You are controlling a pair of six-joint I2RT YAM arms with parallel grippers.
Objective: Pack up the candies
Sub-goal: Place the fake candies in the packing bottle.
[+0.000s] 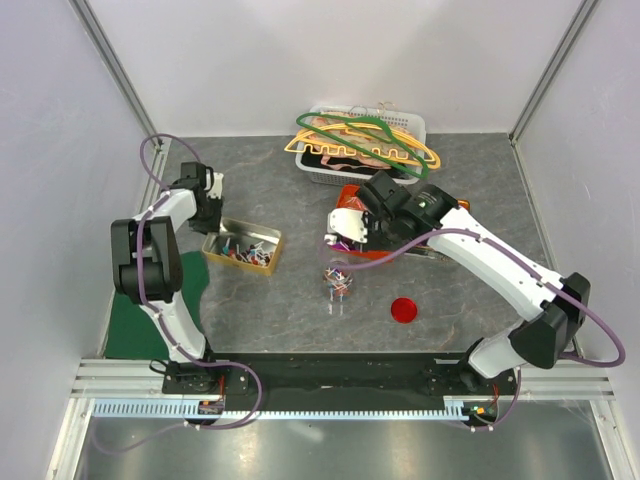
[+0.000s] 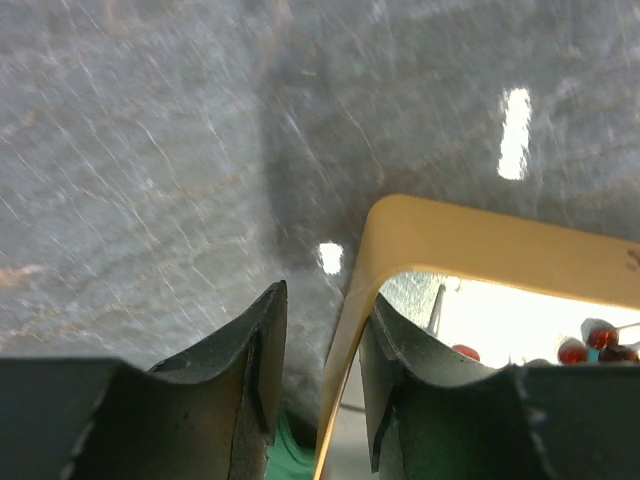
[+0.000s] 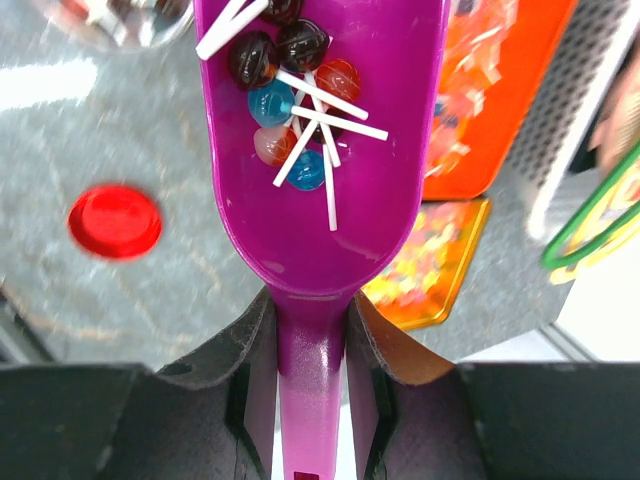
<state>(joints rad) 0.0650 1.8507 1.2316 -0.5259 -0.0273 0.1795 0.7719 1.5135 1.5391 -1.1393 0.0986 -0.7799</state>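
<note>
Several candies (image 3: pixel 290 90), round red, blue and dark sweets on white sticks, lie in a purple scoop (image 3: pixel 320 200). My right gripper (image 3: pixel 310 310) is shut on the scoop's handle and holds it just behind the glass jar (image 1: pixel 338 280), which has candies inside. More candies (image 1: pixel 243 252) lie in the gold tin (image 1: pixel 268 238) on the left. My left gripper (image 2: pixel 325 300) straddles that tin's left wall at its back corner, jaws open. One finger is inside the tin and the other stands clear outside it.
A red lid (image 1: pixel 404 310) lies right of the jar. An orange tin (image 3: pixel 500 90) and a gold tin of yellow sweets sit behind the scoop. A white basket (image 1: pixel 415 125) with coloured hangers (image 1: pixel 365 145) stands at the back. A green mat (image 1: pixel 125 320) is at the left.
</note>
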